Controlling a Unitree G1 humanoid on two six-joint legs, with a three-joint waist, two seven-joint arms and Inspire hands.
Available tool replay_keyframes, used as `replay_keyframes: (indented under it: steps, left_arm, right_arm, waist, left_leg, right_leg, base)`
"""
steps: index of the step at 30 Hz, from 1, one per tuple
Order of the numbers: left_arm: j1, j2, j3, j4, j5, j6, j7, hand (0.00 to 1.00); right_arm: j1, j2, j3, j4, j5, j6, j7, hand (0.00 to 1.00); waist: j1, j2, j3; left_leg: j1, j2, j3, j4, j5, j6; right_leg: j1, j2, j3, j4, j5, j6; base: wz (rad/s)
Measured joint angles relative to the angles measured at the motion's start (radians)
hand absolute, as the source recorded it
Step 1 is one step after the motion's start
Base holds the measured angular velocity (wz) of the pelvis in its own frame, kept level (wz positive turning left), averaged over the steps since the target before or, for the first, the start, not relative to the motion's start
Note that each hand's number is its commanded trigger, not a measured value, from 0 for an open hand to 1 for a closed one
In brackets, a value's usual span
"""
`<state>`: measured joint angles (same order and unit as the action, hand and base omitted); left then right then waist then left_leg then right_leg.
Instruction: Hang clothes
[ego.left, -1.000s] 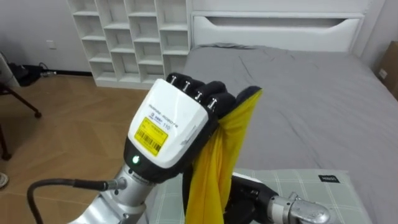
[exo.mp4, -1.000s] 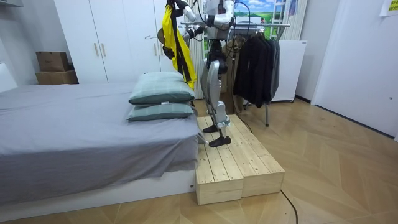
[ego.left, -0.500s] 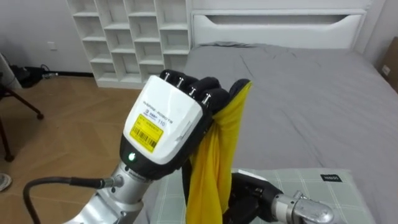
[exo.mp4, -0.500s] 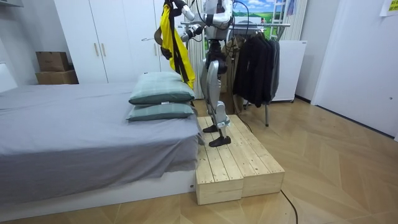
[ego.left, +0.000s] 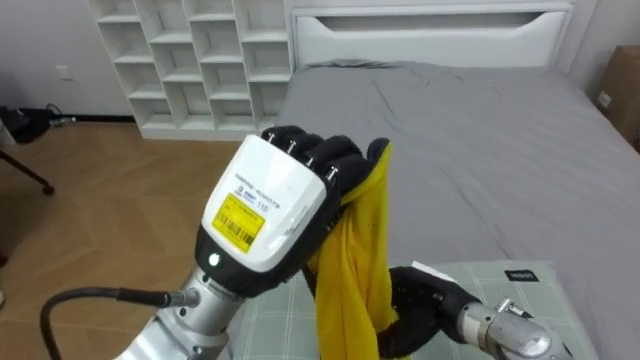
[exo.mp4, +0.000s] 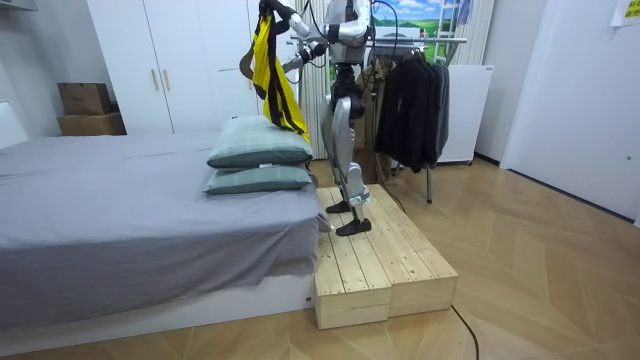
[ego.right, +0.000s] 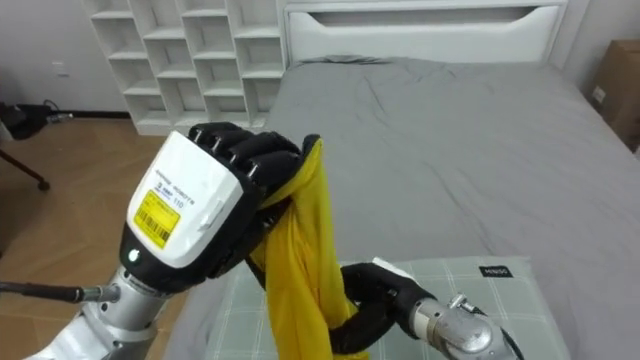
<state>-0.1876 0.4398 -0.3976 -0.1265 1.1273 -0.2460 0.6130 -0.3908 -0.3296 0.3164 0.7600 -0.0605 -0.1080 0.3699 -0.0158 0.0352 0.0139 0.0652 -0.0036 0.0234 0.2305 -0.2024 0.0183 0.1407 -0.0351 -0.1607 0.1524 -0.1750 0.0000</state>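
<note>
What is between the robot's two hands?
The yellow garment hangs there. The left hand grips its top, and the cloth drops down to the right hand, as the left eye view shows.

Bright, even light; soft shadows; source probably overhead.

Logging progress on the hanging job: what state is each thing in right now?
Garment: held high, draping from the left hand.
Left hand: shut on the garment.
Right hand: lower, partly behind the garment.
Dark clothes: hanging on the rack.
Wardrobe: doors shut.
Pillows: stacked on the bed.
</note>
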Motion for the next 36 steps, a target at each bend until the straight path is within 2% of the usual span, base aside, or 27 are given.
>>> replay_keyframes:
  steps: [3, 7, 11, 15, 18, 22, 25, 28, 30, 36]
  left_arm:
    - [0.006, 0.017, 0.004, 0.01, -0.059, -0.003, -0.005, 0.0]
    - [0.028, 0.013, 0.047, 0.025, -0.118, -0.001, -0.011, 0.0]
    - [0.044, 0.011, 0.053, 0.083, -0.173, -0.009, -0.014, 0.0]
    - [0.068, 0.008, 0.074, 0.085, -0.18, -0.025, -0.019, 0.0]
    - [0.101, 0.007, 0.099, 0.084, -0.181, -0.024, -0.034, 0.0]
    - [0.102, 0.007, 0.106, 0.085, -0.181, -0.025, -0.065, 0.0]
    - [0.102, 0.007, 0.108, 0.085, -0.182, -0.022, -0.097, 0.0]
    - [0.102, 0.011, 0.126, 0.086, -0.186, -0.021, -0.127, 0.0]
    - [0.102, 0.011, 0.133, 0.086, -0.199, -0.022, -0.145, 0.0]
    - [0.102, 0.011, 0.143, 0.091, -0.27, -0.023, -0.192, 0.0]
  right_arm:
    - [0.0, -0.013, -0.028, -0.039, -0.151, -0.002, -0.075, 1.0]
    - [0.0, -0.033, -0.046, -0.088, -0.303, -0.018, -0.169, 1.0]
    - [0.0, -0.045, -0.089, -0.113, -0.518, -0.018, -0.27, 1.0]
    - [0.0, -0.045, -0.148, -0.154, -0.675, -0.018, -0.344, 1.0]
    - [0.001, -0.046, -0.191, -0.186, -0.743, -0.015, -0.41, 1.0]
    - [0.0, -0.05, -0.231, -0.197, -0.815, -0.016, -0.496, 1.0]
    - [0.0, -0.072, -0.232, -0.198, -0.85, -0.023, -0.55, 1.0]
    - [0.004, -0.09, -0.231, -0.221, -0.91, -0.047, -0.589, 1.0]
    - [0.004, -0.106, -0.23, -0.224, -0.957, -0.076, -0.631, 1.0]
    - [0.008, -0.111, -0.23, -0.224, -0.963, -0.099, -0.718, 1.0]
  waist:
    - [-0.004, -0.007, -0.0027]
    - [-0.003, -0.024, -0.0034]
    - [-0.004, -0.049, -0.0109]
    - [-0.002, -0.051, -0.0114]
    - [-0.004, -0.052, -0.0114]
    - [-0.003, -0.051, -0.0115]
    - [-0.002, -0.051, -0.0115]
    - [-0.004, -0.052, -0.0114]
    - [-0.005, -0.052, -0.0114]
    - [-0.006, -0.053, -0.0106]
  left_leg:
    - [0.003, 0.002, 0.013, -0.003, 0.0, 0.0]
    - [0.009, 0.007, 0.031, -0.009, 0.0, 0.0]
    - [0.012, 0.008, 0.034, -0.01, 0.0, 0.0]
    - [0.0, 0.007, 0.044, -0.008, 0.0, 0.0]
    - [-0.002, 0.01, 0.052, -0.007, 0.001, 0.0]
    - [-0.002, 0.01, 0.054, -0.007, 0.001, 0.0]
    - [-0.003, 0.009, 0.058, -0.008, 0.001, 0.001]
    - [-0.003, 0.01, 0.059, -0.008, 0.001, 0.001]
    - [-0.002, 0.01, 0.059, -0.008, 0.001, 0.001]
    - [0.0, 0.011, 0.06, -0.008, 0.001, 0.001]
  right_leg:
    - [-0.004, 0.001, 0.012, 0.002, 0.0, 0.0]
    - [-0.011, 0.003, 0.022, 0.009, 0.0, 0.0]
    - [-0.013, 0.003, 0.021, 0.017, 0.0, 0.0]
    - [-0.028, 0.0, 0.024, 0.019, 0.0, 0.0]
    - [-0.033, 0.002, 0.024, 0.023, 0.0, 0.0]
    - [-0.035, 0.002, 0.026, 0.028, 0.0, 0.0]
    - [-0.043, 0.001, 0.031, 0.034, 0.0, 0.0]
    - [-0.047, 0.002, 0.039, 0.035, 0.0, 0.0]
    - [-0.046, 0.003, 0.045, 0.035, 0.0, 0.0]
    - [-0.045, 0.004, 0.047, 0.035, 0.0, 0.0]
  base:
    - [-0.12]
    - [-0.13]
    - [-0.02]
    - [-0.04]
    - [-0.04]
    - [0.0]
    - [-0.07]
    - [-0.07]
    - [-0.04]
    - [0.0]
